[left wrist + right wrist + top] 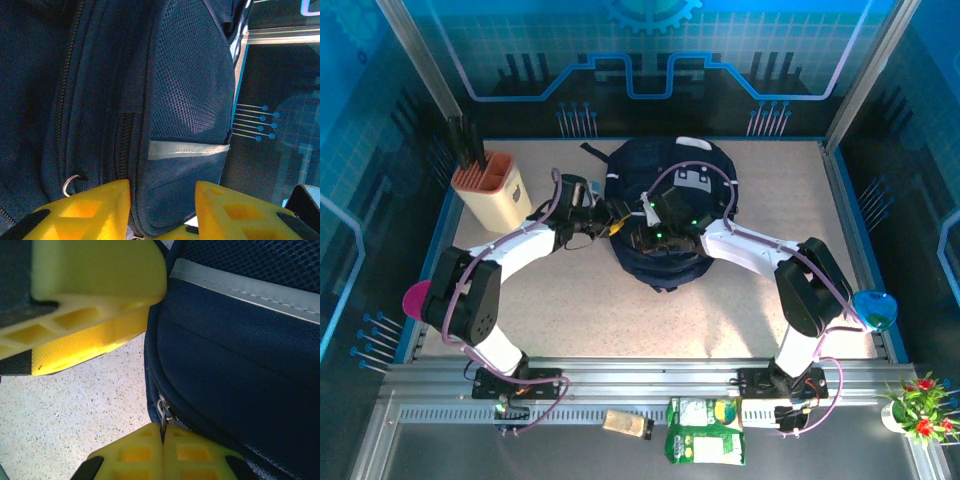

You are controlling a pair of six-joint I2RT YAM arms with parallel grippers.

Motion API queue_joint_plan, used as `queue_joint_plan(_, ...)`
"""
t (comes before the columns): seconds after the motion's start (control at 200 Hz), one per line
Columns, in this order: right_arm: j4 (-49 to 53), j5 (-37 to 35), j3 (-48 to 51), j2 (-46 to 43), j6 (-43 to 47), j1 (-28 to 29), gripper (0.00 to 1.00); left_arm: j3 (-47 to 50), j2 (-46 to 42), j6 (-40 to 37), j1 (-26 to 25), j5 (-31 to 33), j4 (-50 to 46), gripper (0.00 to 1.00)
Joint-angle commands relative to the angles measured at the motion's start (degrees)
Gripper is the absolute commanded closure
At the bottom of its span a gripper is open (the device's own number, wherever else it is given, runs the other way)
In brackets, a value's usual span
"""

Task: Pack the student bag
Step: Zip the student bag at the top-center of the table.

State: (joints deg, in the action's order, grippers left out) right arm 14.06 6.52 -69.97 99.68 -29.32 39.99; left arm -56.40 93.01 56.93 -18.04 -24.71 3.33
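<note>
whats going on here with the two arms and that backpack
Two robot arms are working on the large dark navy fabric backpack lying on the speckled table. The right gripper is shut on a small metal zipper pull at the bag's edge. The left gripper is open, its yellow fingers at the bag's plain fabric edge, below the mesh.

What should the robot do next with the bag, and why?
Probably close the left fingers on the student bag. They stand apart at the bag's plain fabric edge, while the right fingers are shut on the zipper pull. Holding the fabric would likely steady the bag for pulling the zipper.
</note>
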Motion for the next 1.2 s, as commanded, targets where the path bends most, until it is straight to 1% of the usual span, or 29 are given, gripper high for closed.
queue_joint_plan(0.0, -2.86, 4.47, -1.15, -0.01, -0.29, 1.03, 1.00, -0.08, 0.32, -0.19, -0.72, 2.76, -0.91, 0.60)
queue_joint_plan(0.205, -2.82, 4.20, -0.62, -0.11, -0.61, 0.98, 1.00, -0.31, 0.60, -1.18, -1.38, 6.44, -2.60, 0.58)
queue_joint_plan(0.49, -2.64, 3.50, -0.26, -0.32, -0.70, 1.01, 1.00, 0.02, 0.68, -1.45, -1.55, 8.77, -3.40, 0.58)
queue_joint_plan(0.54, -2.64, 3.50, -0.18, -0.38, -0.65, 1.02, 1.00, 0.06, 0.92, -1.38, -1.56, 8.28, -2.57, 0.61)
queue_joint_plan(0.645, -2.73, 3.50, 0.04, -0.43, -0.65, 0.98, 1.00, -1.27, 2.99, -0.90, -1.88, 4.82, -0.96, 0.66)
queue_joint_plan(0.775, -2.47, 3.08, 0.31, -0.73, -0.66, 0.99, 1.00, -2.81, 4.96, -1.02, -2.46, 3.70, -0.52, 0.73)
queue_joint_plan(0.845, -2.06, 1.72, 1.16, -1.43, -0.56, 0.95, 1.00, -3.26, 5.40, -1.49, -2.44, 3.83, -0.70, 0.81)
queue_joint_plan(0.915, -0.99, -0.21, 2.47, -2.77, -0.01, 0.80, 1.00, -3.86, 5.60, -2.46, -2.39, 4.37, -1.53, 0.92)
queue_joint_plan(1.001, 1.04, -3.29, 4.81, -4.81, 1.09, 0.08, 1.00, -4.41, 5.69, -3.71, -1.94, 4.82, -2.58, 0.99)
queue_joint_plan(1.196, 5.29, -7.15, 12.22, -10.82, 5.38, -4.65, 1.00, -4.75, 5.60, -5.75, 0.49, 4.29, -3.63, 1.00)
